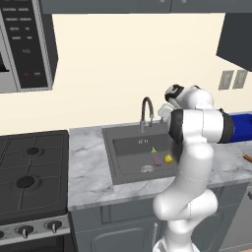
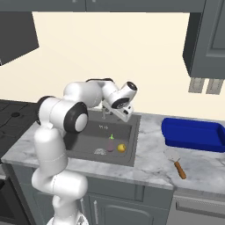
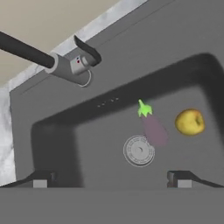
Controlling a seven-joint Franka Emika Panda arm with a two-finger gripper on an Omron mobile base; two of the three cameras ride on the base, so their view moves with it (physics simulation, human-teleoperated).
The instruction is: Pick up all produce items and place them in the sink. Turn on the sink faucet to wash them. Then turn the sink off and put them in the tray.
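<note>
- Two produce items lie on the sink floor: the eggplant beside the round drain, and the yellow fruit just right of it, apart.
- Left of them in the hand view, the faucet reaches over the basin's back rim.
- Gripper hovers above the basin, fingertips spread wide, holding nothing.
- Farthest right, the blue tray sits on the counter, with a spatula near it.

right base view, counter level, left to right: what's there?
Stove edge → sink with drain, eggplant, yellow apple → spatula-like tool → blue tray.
</note>
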